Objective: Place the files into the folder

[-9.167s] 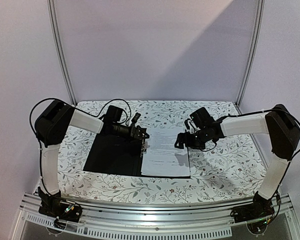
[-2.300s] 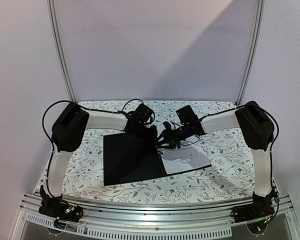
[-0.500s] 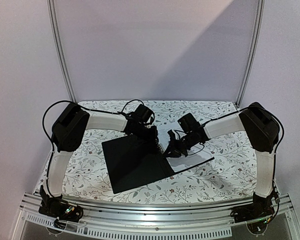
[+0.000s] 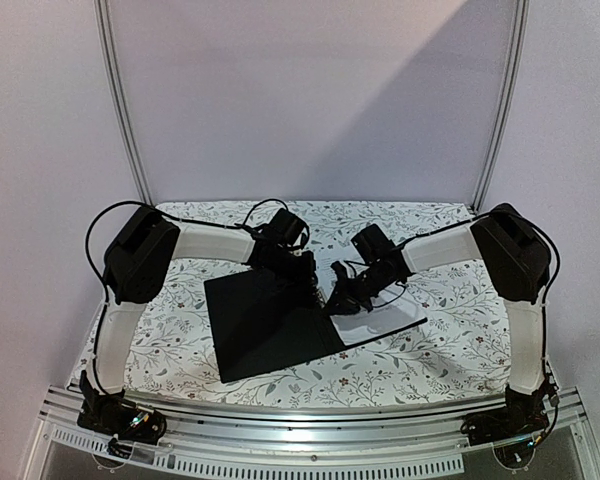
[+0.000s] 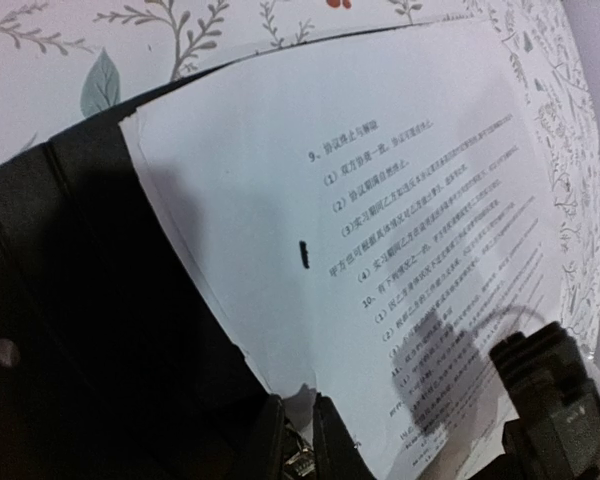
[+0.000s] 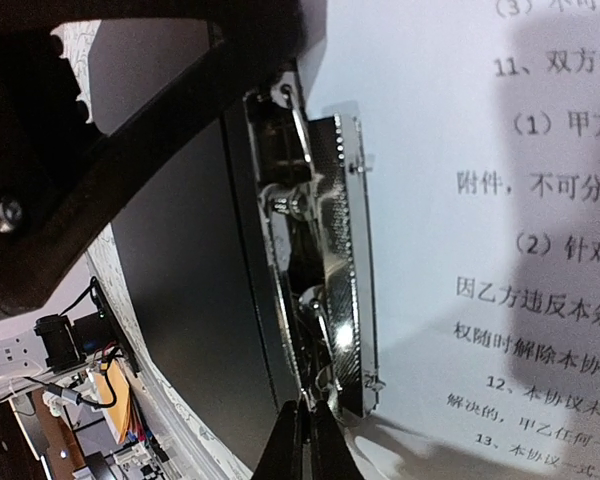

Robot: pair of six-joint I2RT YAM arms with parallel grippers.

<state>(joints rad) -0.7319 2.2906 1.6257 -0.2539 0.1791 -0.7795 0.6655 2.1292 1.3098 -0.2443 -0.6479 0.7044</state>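
Open folder (image 4: 270, 325) mid-table, sheet (image 5: 380, 200) on its right half.
Both claws meet at the metal clip (image 6: 325, 250): left claw (image 5: 298, 425) seems pinched on it, right claw (image 6: 305, 432) closed at its end. A slipped clip could crease or skew the sheet.

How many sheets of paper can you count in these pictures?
1. A white printed sheet lies in the open black folder, its edge at the metal clip. More sheets may be hidden underneath it.
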